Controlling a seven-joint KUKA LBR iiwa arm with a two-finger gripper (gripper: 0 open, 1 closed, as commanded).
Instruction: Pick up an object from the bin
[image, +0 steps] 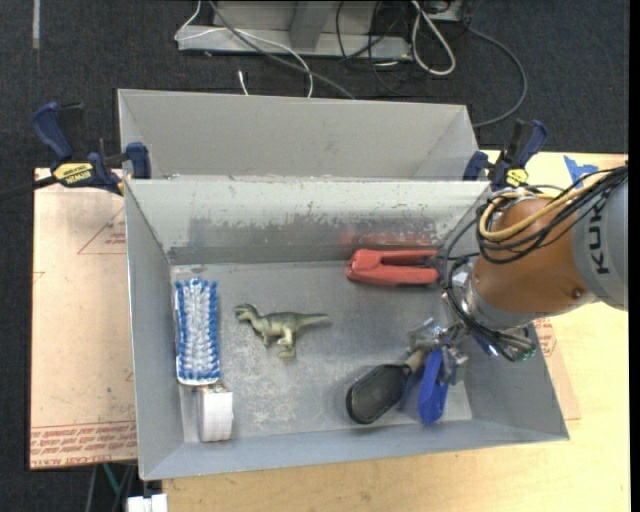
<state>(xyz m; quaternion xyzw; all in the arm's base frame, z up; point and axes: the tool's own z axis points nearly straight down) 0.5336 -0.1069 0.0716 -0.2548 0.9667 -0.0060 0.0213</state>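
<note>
My gripper (440, 340) is low over the bin's front right part, just under the arm's orange cover. Directly below and in front of it lies a blue-handled thing (432, 392), one blue end pointing toward the front wall; whether the gripper grips it I cannot tell. A black oval object (376, 393) rests beside the blue thing, touching it on its left. A red-handled tool (392, 268) lies along the back wall, just behind the gripper.
A small green toy dinosaur (279, 325) lies on its side in the middle of the floor. A blue and white brush (197, 330) lies along the left wall, its white handle (214, 414) toward the front corner. The arm covers part of the right wall.
</note>
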